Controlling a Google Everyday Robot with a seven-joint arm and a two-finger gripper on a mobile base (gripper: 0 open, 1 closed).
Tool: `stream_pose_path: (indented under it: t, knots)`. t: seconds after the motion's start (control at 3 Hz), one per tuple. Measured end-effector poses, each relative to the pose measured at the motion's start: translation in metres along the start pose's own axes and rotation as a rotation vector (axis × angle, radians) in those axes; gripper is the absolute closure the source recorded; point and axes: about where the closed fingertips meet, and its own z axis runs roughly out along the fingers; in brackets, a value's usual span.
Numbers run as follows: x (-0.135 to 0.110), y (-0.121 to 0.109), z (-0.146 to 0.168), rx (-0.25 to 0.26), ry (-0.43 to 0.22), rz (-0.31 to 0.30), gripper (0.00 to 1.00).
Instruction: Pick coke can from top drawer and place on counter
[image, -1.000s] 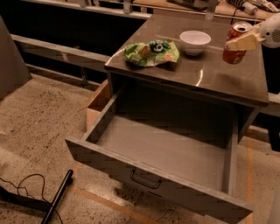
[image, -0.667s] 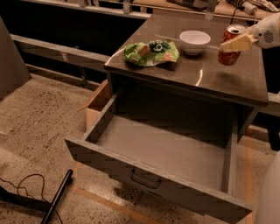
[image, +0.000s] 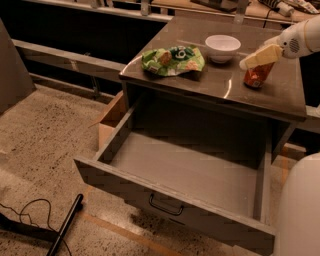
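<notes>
Lowered since a second ago, the cream two-finger gripper (image: 256, 58) now has the small red-orange coke can (image: 257, 78) standing on the counter.
Its jaws are open at the can's top, near the right edge of the glossy dark brown-grey counter (image: 282, 97). A round white bowl (image: 222, 47) sits just left, near the back edge. A crumpled green snack bag (image: 172, 60) lies toward the left edge. The wide grey-brown top drawer (image: 175, 197) hangs open below the front edge.
</notes>
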Motion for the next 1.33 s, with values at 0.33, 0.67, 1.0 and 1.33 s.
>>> stream_pose_path:
  t: [0.33, 0.67, 1.0, 1.33]
  knots:
    - [0.005, 0.005, 0.016, -0.032, 0.012, 0.024, 0.0]
    - [0.006, 0.006, 0.018, -0.035, 0.013, 0.027, 0.0]
    - [0.03, 0.001, 0.005, -0.016, 0.042, 0.062, 0.0]
    - [0.07, -0.001, -0.03, 0.036, 0.088, 0.106, 0.0]
